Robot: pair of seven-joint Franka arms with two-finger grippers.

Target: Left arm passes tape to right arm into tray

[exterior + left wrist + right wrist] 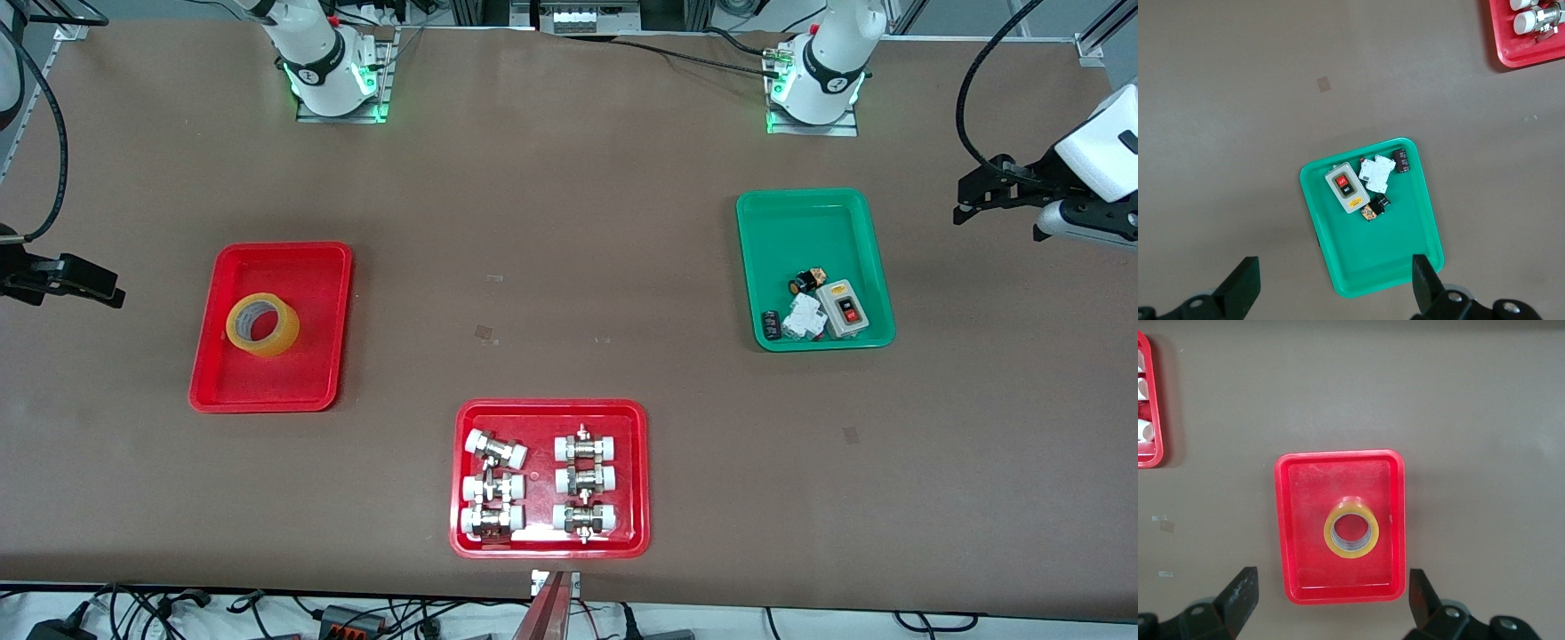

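Note:
The yellow tape (pixel 262 324) lies with its hole up in the plain red tray (pixel 307 267), toward the right arm's end of the table. In the right wrist view the tape (pixel 1351 535) sits near the middle of the tray (pixel 1298 493). My right gripper (pixel 107 286) hangs open and empty, high over the table's edge beside that tray, its jaws (pixel 1331 593) wide apart. My left gripper (pixel 965 200) waits open and empty over the left arm's end of the table, beside the green tray; its jaws (pixel 1335 280) are spread wide.
A green tray (pixel 800 231) with a switch box and small electrical parts lies toward the left arm's end, also in the left wrist view (pixel 1391 253). A red tray (pixel 551 405) of metal-and-white pipe fittings sits near the front camera's edge.

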